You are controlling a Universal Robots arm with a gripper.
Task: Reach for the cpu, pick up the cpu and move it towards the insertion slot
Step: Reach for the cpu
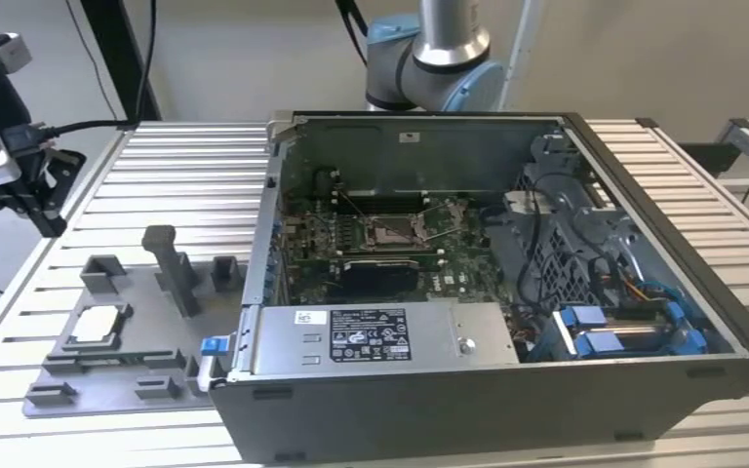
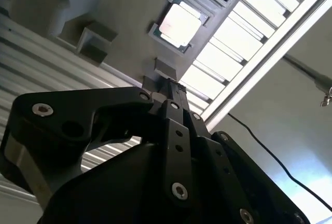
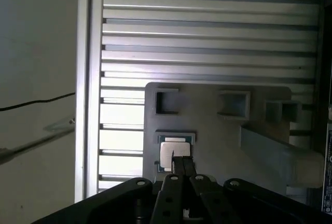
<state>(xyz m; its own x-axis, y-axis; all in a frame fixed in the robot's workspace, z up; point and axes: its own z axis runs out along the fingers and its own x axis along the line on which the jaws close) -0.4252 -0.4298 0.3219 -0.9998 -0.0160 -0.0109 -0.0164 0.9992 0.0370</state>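
The cpu (image 1: pixel 98 327) lies flat, silvery face up, in a shallow square recess of the grey fixture plate (image 1: pixel 153 336). The plate sits on the slatted table (image 1: pixel 179 166), toward the exterior view's left of the open computer case (image 1: pixel 479 409). The insertion slot (image 1: pixel 398 229), with its metal frame and wire lever, sits on the board inside that case, well apart from the chip. The gripper (image 3: pixel 181 161) hangs above the plate, clear of the cpu and holding nothing. In both wrist views its fingertips appear pressed together and point toward the chip. Judged hazards: with the tips together, the fingers cannot straddle the chip, so a descent in this state would likely strike its face or skid it within the recess. The chip is also thin and low-seated, leaving little edge to grasp, so an off-centre pinch could tilt or drop it. The upright blocks (image 1: pixel 173 268) near the recess could foul the fingers. In the exterior view, the arm (image 1: pixel 440 44) rises behind the case, with its wrist at the exterior view's left edge, tool angled down toward the plate.
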